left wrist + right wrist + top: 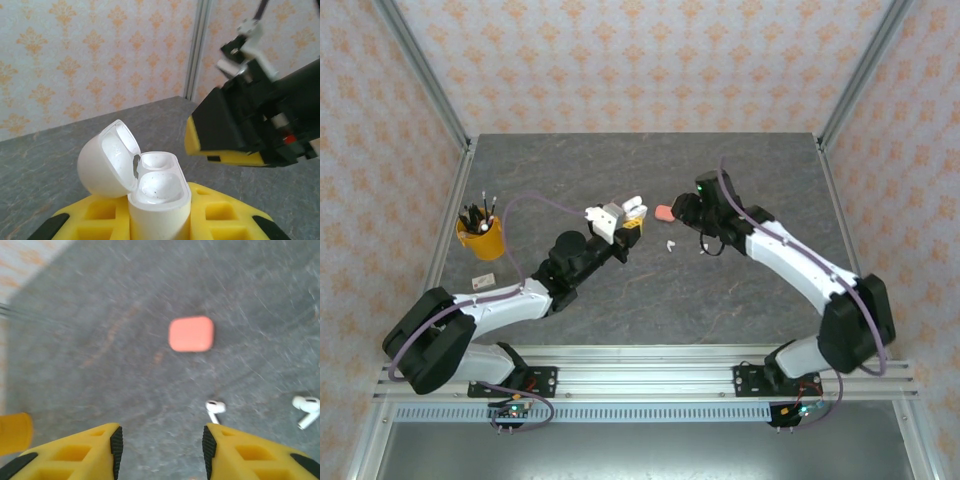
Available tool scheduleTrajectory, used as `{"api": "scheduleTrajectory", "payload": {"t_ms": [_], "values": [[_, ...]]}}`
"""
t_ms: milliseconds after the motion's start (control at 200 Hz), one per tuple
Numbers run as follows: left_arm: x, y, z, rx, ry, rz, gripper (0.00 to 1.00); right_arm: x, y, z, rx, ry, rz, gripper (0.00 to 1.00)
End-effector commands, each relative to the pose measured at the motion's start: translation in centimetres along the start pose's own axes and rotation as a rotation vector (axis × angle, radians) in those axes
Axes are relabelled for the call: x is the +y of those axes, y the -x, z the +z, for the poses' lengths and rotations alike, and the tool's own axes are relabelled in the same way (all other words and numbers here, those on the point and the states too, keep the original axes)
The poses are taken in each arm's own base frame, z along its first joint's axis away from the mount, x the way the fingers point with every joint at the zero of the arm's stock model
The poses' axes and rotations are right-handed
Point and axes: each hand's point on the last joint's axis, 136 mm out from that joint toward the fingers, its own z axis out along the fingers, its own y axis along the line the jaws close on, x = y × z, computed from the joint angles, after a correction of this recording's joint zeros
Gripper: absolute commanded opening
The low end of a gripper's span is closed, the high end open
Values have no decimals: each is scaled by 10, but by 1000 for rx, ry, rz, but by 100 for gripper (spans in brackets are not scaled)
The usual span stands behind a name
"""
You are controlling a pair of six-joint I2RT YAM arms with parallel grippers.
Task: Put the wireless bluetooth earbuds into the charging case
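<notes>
- Parts to load: two white earbuds lie loose on the grey table [100, 315]. The nearer earbud [215, 409] sits just ahead of the right gripper's right finger. The farther earbud [306, 409] lies off to the right, apart from the first and from both cases.
- Receiver: the white charging case [159, 192] stands upright, clamped in the left gripper [160, 222]. Its lid is hinged back to the left and both wells look empty.
- The salmon case [191, 333] lies closed and flat on the table, beyond the earbuds.
- The right gripper [160, 442] hovers above the table with its jaws apart and nothing between them.
- Step in hand, as judged: pick up one white earbud.
  - Centre the jaws over the nearer earbud.
  - Set the pads across its stem, not its rounded head.
  - Descend until the tips almost meet the table, then close gently. The part is small and likely to skate or flip.
- Hold the case mouth facing up so the stem can be lowered straight into a well.
- View differences:
  - The left wrist view looks into the wells and shows the lid angle. From above, the case is too small to read these.
  - The top view shows both arms meeting near the table's middle, with a pen cup [480, 238] at the left.
  - The right wrist view, though blurred, separates the two earbuds clearly.
</notes>
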Motion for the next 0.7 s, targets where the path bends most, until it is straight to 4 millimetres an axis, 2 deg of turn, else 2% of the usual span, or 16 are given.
{"api": "scheduleTrajectory", "payload": {"t_ms": [0, 85, 290, 696], "values": [[1, -3, -4, 6, -7, 18, 0, -36, -34, 23, 171, -183, -40, 50], [-6, -4, -6, 8, -46, 36, 0, -42, -45, 41, 233, -233, -48, 52], [-5, 4, -14, -44, -49, 64, 0, -47, -61, 75, 327, -309, -134, 54], [7, 10, -23, -73, -8, 58, 0, -46, -61, 103, 376, -340, -211, 53]]}}
